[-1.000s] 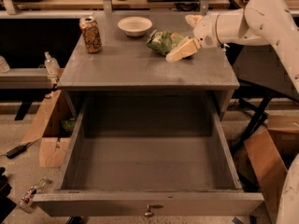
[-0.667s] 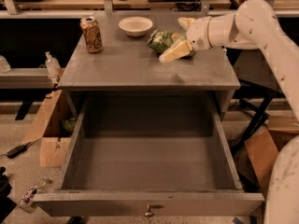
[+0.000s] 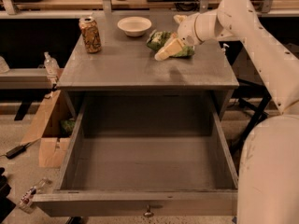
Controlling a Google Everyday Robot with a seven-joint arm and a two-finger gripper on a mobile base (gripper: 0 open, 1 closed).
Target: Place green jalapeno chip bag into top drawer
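Observation:
The green jalapeno chip bag point(image 3: 160, 38) lies crinkled on the grey table top point(image 3: 121, 64), at the back right, next to the bowl. My gripper point(image 3: 172, 35) reaches in from the right on the white arm and is open. One finger point(image 3: 166, 50) lies in front of the bag, the other point(image 3: 179, 18) behind it, so the bag sits between them, still resting on the table. The top drawer point(image 3: 140, 203) is pulled fully out below the table top. Its inside is bare, and a small metal knob point(image 3: 148, 213) sits at the centre of its front panel.
A tan drink can point(image 3: 90, 34) stands at the table's back left and a white bowl point(image 3: 134, 25) at the back centre. A cardboard box point(image 3: 46, 134) and a bottle point(image 3: 50, 64) are at the left. My arm's white body point(image 3: 271, 171) fills the right side.
My gripper has moved left along the back of the table, from the bag's right side to straddling it. The bag, can, bowl and drawer have not moved.

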